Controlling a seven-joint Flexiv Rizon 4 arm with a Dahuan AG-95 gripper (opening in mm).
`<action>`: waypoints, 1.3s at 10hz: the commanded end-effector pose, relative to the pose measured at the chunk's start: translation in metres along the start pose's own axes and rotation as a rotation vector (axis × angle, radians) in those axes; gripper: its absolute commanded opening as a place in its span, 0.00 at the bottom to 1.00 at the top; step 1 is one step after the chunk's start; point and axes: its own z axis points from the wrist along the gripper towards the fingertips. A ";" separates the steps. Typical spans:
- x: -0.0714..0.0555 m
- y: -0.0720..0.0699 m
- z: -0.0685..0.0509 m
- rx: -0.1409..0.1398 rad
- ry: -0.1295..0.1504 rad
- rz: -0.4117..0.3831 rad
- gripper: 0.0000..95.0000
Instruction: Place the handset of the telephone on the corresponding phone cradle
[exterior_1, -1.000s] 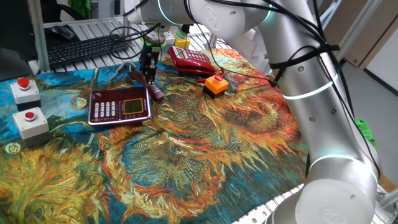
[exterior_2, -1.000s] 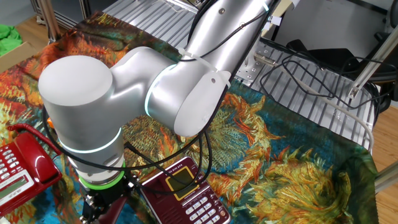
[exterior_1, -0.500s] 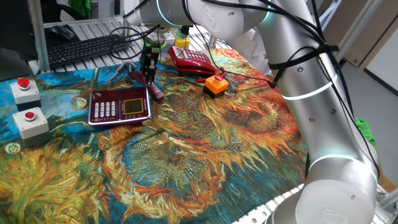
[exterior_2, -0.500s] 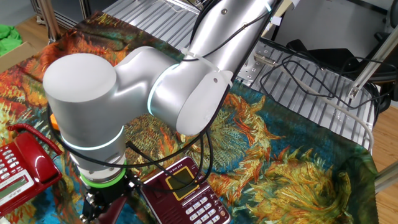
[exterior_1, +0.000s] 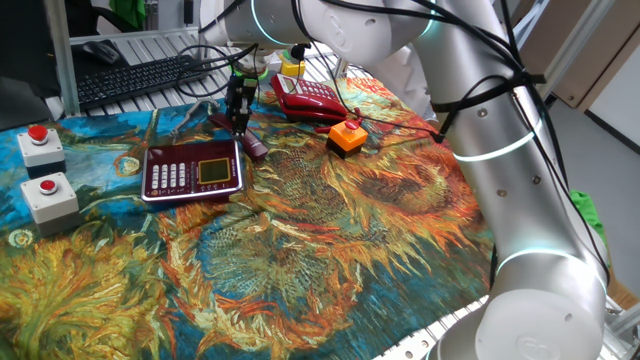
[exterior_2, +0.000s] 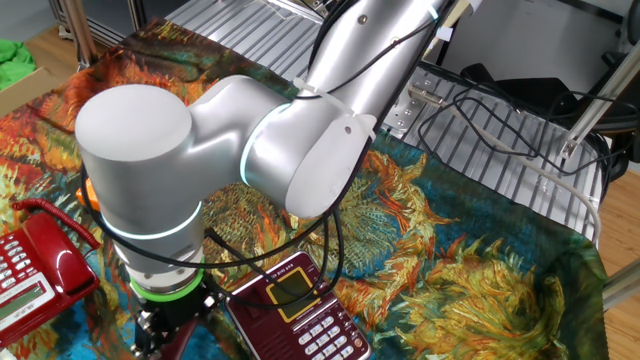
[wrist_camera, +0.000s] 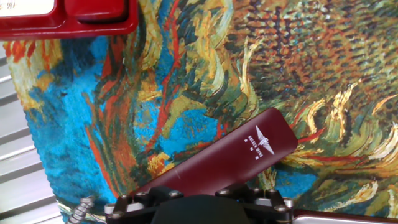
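Glossy silver-grey arm (exterior_1: 500, 120), glowing teal joint rings, black cables, black tool (exterior_1: 238, 100).

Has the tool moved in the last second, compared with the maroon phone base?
Hardly: the tool is still beside the phone base, with the handset below.

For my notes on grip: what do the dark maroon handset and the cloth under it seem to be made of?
The handset looks like smooth, hard plastic: an even maroon surface with a faint sheen and a small printed logo. The cloth looks like printed woven fabric: matte, with a fine visible weave.
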 end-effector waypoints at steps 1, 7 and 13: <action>0.000 0.001 -0.001 0.002 0.001 -0.001 0.80; -0.002 0.007 -0.001 -0.003 -0.013 0.022 1.00; -0.005 0.008 0.002 -0.003 -0.027 0.097 1.00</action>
